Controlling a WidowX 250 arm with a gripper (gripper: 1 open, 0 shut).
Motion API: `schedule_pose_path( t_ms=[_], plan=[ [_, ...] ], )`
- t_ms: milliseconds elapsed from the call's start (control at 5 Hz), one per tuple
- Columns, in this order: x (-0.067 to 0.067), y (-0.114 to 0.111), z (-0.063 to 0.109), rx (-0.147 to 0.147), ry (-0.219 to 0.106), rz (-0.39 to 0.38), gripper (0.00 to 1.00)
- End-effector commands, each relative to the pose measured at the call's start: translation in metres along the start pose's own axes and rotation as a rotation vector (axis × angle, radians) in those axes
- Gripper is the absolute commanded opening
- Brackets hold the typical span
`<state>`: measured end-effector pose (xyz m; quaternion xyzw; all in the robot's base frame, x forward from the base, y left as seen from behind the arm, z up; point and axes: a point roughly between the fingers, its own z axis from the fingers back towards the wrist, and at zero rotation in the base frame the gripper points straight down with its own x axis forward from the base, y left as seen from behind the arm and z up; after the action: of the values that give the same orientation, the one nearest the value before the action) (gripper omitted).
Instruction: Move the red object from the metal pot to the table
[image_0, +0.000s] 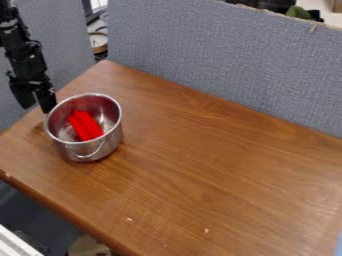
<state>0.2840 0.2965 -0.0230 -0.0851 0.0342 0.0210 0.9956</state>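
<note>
The wooden table (221, 160) runs out of view beyond the bottom-right edges.

Wooden table (221, 165), brown, with grain visible and edges rounded, is seen. Round shiny metal pot (84, 148) is placed directly on it, upright, near corner. Red object (86, 125) is contained inside pot.
</note>
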Motion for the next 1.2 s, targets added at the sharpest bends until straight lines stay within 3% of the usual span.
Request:
schedule_pose_path(
  t_ms=[0, 200, 400, 600, 800, 1000],
  plan=[
    [-0.010, 0.010, 0.057, 0.110, -0.050, -0.020, 1.00],
    [0.011, 0.020, 0.058, 0.144, -0.044, -0.036, 1.00],
    [0.028, 0.018, 0.039, 0.123, -0.032, -0.031, 1.00],
    [0.049, -0.009, 0.010, 0.109, -0.005, -0.223, 1.00],
    [0.065, -0.027, -0.002, 0.130, 0.016, -0.382, 1.00],
    [0.054, -0.043, -0.002, 0.154, 0.011, -0.221, 1.00]
  ],
)
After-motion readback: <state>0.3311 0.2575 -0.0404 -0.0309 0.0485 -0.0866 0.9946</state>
